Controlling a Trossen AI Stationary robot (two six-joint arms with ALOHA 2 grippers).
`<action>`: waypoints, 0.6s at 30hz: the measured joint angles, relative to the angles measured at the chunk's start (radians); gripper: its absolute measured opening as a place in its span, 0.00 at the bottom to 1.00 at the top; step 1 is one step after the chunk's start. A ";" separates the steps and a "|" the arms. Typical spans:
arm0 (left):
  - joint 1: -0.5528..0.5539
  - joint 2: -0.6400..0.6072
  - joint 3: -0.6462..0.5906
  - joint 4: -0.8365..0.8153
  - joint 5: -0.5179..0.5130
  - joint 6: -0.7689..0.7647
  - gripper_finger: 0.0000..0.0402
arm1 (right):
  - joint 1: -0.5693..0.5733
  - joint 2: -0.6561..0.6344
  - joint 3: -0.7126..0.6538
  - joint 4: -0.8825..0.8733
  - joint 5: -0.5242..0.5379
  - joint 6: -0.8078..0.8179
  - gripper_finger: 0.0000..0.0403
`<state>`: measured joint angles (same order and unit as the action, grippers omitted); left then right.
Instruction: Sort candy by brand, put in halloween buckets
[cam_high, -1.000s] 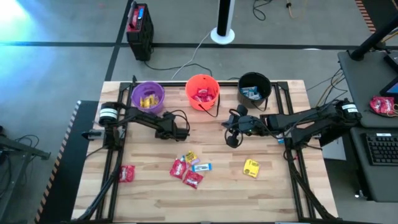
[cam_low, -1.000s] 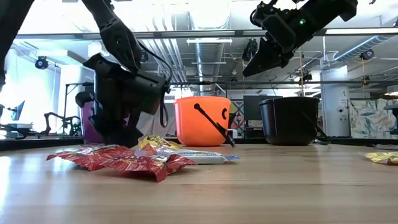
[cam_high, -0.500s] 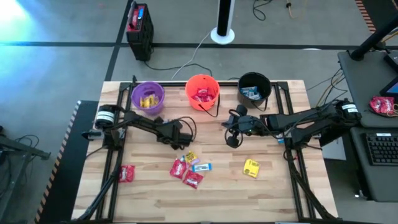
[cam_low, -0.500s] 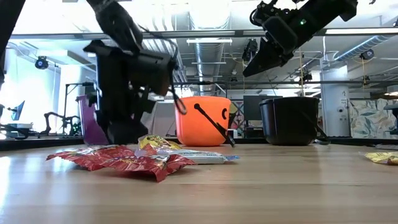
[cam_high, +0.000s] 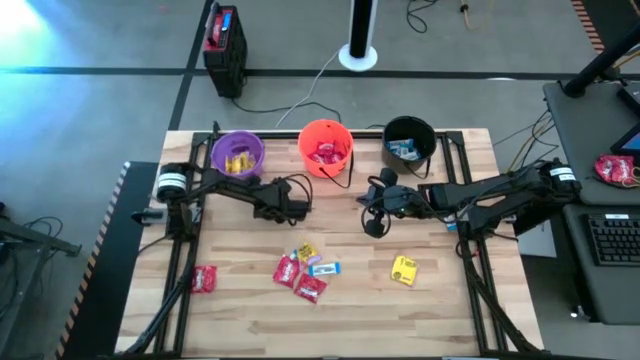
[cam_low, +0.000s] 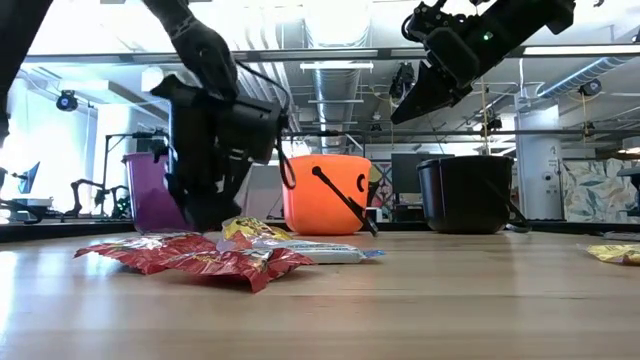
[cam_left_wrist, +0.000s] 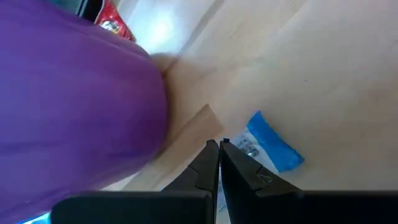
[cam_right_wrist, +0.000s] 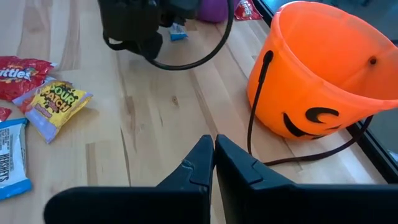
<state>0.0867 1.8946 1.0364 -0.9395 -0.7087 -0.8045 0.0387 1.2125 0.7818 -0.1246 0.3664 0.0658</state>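
Both arms are matte black, with a white band near each base joint, looping black cables, and slim wedge-shaped black fingers.

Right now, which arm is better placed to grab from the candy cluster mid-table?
Probably left: the left gripper hangs just behind the candy cluster. The right gripper sits farther off, toward the orange bucket.
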 joint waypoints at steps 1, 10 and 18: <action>0.002 0.000 -0.010 0.013 0.001 0.005 0.00 | 0.000 0.000 0.000 0.000 0.000 0.000 0.02; -0.013 -0.005 -0.060 0.083 0.061 0.090 0.00 | 0.000 0.000 0.000 0.002 0.000 -0.006 0.02; -0.106 -0.007 0.023 0.097 0.179 0.202 0.00 | 0.000 0.000 0.000 0.002 0.000 -0.006 0.02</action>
<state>-0.0198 1.8880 1.0596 -0.8425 -0.5294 -0.6028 0.0387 1.2125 0.7818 -0.1230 0.3664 0.0597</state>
